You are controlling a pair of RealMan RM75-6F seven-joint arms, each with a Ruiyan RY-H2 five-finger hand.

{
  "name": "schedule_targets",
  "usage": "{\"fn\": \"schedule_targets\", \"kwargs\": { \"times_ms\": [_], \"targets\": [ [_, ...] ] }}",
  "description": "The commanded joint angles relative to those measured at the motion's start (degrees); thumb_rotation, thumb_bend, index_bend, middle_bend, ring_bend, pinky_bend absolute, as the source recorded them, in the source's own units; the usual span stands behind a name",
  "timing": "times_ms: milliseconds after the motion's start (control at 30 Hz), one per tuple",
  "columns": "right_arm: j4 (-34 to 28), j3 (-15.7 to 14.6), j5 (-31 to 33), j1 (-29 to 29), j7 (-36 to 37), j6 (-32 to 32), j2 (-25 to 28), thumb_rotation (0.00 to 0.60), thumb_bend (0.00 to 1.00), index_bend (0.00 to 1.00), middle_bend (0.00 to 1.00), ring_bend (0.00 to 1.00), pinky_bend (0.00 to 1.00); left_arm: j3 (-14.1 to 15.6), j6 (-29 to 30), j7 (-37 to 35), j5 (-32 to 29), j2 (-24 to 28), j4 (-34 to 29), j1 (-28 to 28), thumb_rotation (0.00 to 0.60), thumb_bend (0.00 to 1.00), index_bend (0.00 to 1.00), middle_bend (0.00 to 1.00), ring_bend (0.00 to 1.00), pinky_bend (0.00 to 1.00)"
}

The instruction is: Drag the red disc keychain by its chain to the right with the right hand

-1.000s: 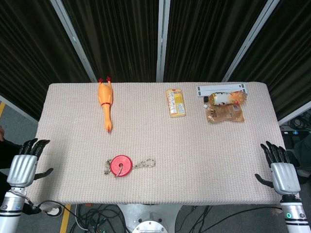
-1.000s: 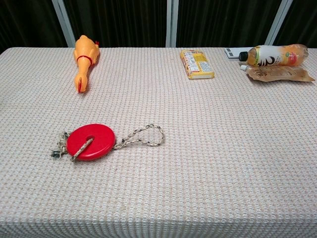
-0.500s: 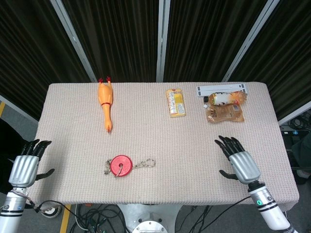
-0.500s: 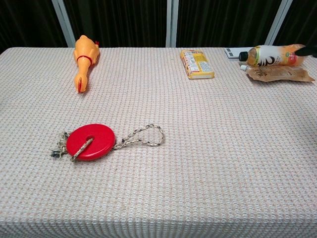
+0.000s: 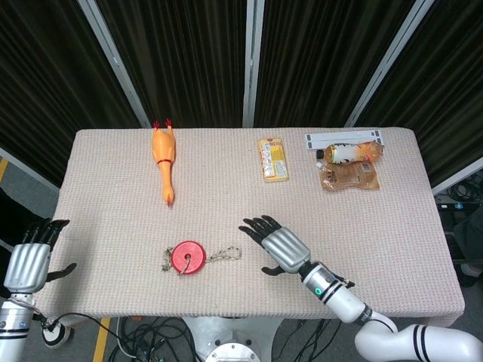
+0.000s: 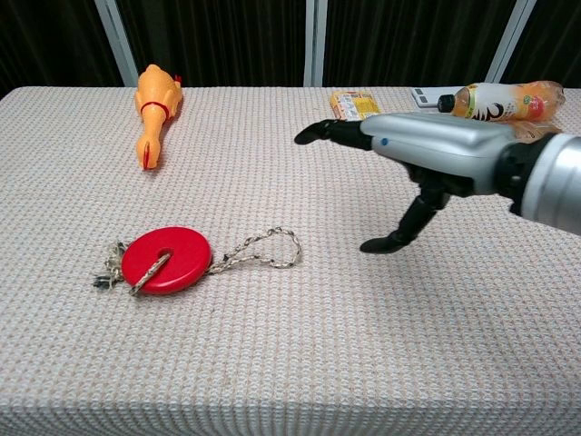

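Note:
The red disc keychain (image 5: pixel 188 258) (image 6: pixel 166 260) lies flat on the table's front left part. Its braided chain loop (image 5: pixel 225 255) (image 6: pixel 263 249) trails off the disc to the right. My right hand (image 5: pixel 281 246) (image 6: pixel 427 159) hovers above the cloth just right of that loop, fingers spread and empty. My left hand (image 5: pixel 29 261) hangs off the table's left edge, open and holding nothing; the chest view does not show it.
A yellow rubber chicken (image 5: pixel 164 160) (image 6: pixel 152 108) lies at the back left. A yellow snack pack (image 5: pixel 273 159) (image 6: pixel 349 103), a drink bottle (image 5: pixel 349 153) (image 6: pixel 495 100), a brown pouch (image 5: pixel 349 177) and a white strip (image 5: pixel 344 139) sit at the back right. The woven tablecloth (image 5: pixel 113 226) covers the table.
My right hand has swept left from the table's right edge to just right of the chain loop. The left hand has dropped slightly. The keychain has not moved.

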Motion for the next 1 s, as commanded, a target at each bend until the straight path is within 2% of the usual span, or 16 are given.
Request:
{"fn": "schedule_targets", "kwargs": {
  "times_ms": [33, 333, 667, 1000],
  "targets": [
    [3.54, 2.29, 8.28, 4.72, -4.47, -4.39, -5.61, 0.600, 0.09, 0.00, 0.00, 0.00, 0.00, -0.13, -0.05, -0.20, -0.31, -0.09, 0.38, 0.12, 0.600, 0.02, 0.17, 0.17, 0.10, 0.14],
    [6.10, 0.66, 18.24, 9.30, -9.62, -3.31, -10.33, 0.600, 0.10, 0.00, 0.01, 0.00, 0.00, -0.29, 0.13, -1.54, -0.68, -0.04, 1.39, 0.54, 0.600, 0.02, 0.17, 0.17, 0.10, 0.14],
    [6.27, -1.32, 20.17, 10.59, -9.79, -0.56, -11.89, 0.600, 0.13, 0.00, 0.19, 0.00, 0.00, -0.30, 0.20, -2.02, -0.51, -0.20, 1.91, 0.65, 0.600, 0.02, 0.17, 0.17, 0.10, 0.14],
    [6.47, -2.40, 20.83, 11.54, -8.47, 0.18, -12.41, 0.600, 0.15, 0.00, 0.23, 0.00, 0.00, -0.32, -0.05, -2.06, -0.58, -0.30, 2.06, 0.67, 0.600, 0.02, 0.17, 0.17, 0.10, 0.14]
  ]
}}
